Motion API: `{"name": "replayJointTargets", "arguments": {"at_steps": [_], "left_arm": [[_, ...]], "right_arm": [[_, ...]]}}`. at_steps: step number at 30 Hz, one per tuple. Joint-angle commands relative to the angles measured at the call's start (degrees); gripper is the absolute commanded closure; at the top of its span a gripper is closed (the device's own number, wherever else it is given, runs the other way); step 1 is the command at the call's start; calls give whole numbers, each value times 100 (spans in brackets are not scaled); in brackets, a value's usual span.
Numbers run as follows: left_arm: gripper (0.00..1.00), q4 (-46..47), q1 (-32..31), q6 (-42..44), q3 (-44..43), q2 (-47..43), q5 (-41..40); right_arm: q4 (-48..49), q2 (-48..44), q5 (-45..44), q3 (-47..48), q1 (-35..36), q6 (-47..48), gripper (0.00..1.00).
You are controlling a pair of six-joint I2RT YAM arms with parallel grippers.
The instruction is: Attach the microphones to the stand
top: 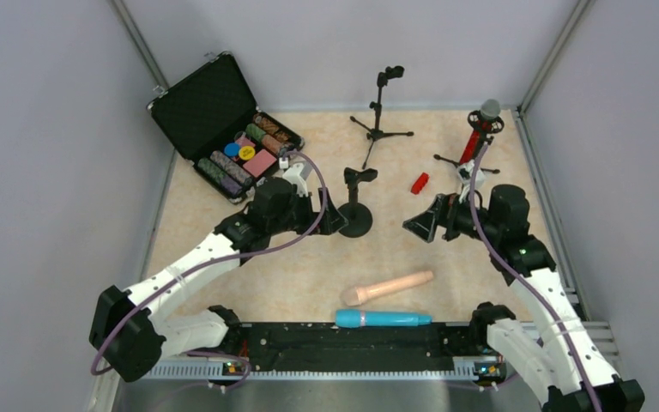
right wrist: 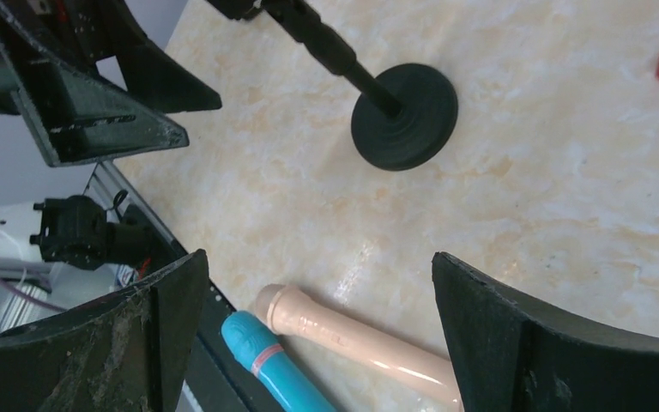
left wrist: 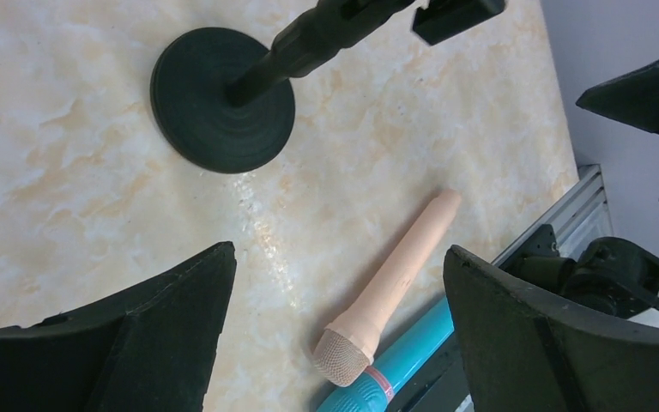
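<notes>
Mounting rail (top: 352, 343) spans the bottom centre of the overhead view, between the two arm bases. Along its upper edge lies the cyan-blue microphone (top: 383, 319), flat, head to the left. Just above it lies the beige microphone (top: 388, 287), also flat, head to the lower left, handle angled to the upper right. Whether the two heads touch cannot be told.

Left gripper (left wrist: 335, 257): jaws spread wide, holding nothing, positioned at centre frame beside the round-base stand (top: 357, 221). The clip of this stand carries no microphone.

Right gripper (right wrist: 317, 257): jaws spread wide, holding nothing, positioned right of centre and facing the round-base stand.

At the upper right, the red microphone (top: 479, 139) sits tilted in the holder of a tripod stand (top: 448, 160), silver head uppermost. A second tripod stand (top: 377, 120) at top centre has an unoccupied clip. A small red block (top: 420, 183) lies on the table between the two tripod stands. An open black case (top: 197, 99) with chips occupies the upper left.
</notes>
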State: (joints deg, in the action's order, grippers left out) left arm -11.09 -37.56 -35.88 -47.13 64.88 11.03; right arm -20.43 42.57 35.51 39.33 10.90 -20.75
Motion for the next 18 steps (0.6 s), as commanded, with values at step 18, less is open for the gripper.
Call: {"name": "replayJointTargets", "arguments": {"at_steps": [18], "left_arm": [[4, 1494, 19, 553, 922, -459, -613]], "right_arm": [[-106, 33, -1783, -320, 2272, 879, 1]]}}
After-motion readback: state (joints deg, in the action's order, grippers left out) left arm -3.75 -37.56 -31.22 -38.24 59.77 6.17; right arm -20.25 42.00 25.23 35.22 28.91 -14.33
